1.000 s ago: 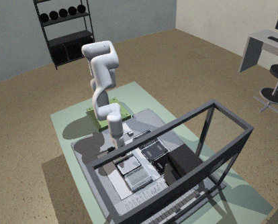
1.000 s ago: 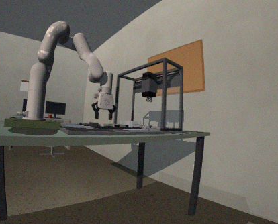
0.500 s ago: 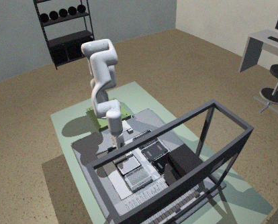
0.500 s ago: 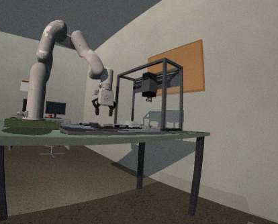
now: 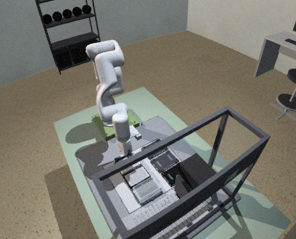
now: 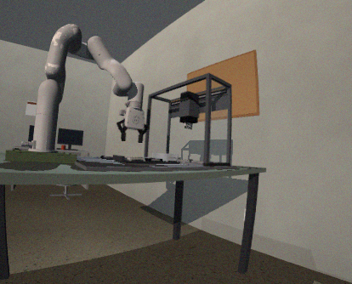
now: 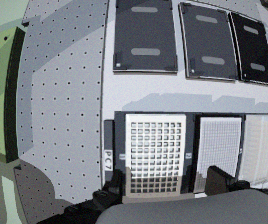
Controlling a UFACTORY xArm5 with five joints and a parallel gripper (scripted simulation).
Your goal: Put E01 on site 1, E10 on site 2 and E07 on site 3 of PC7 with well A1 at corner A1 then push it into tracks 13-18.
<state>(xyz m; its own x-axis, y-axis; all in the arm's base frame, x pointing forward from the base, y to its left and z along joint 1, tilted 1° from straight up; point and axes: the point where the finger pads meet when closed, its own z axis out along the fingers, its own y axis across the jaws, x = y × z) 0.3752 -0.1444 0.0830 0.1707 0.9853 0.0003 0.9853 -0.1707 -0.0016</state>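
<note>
My gripper is open and empty. It hangs above the deck over the handle end of the plate carrier PC7, and it also shows in the top and exterior views. On the carrier, a 96-well plate with a coarse white grid, E01, sits next to the handle. A finer-gridded plate, E10, sits beside it. A third pale item is cut off by the frame edge. The three dark nests S1, S2 and S3 lie beyond the carrier with nothing on them.
A dark grey instrument frame stands over the deck, and its beams hide part of the carrier in the top view. The ribbed rails lie at the near end. The arm's green base plate is behind the perforated deck.
</note>
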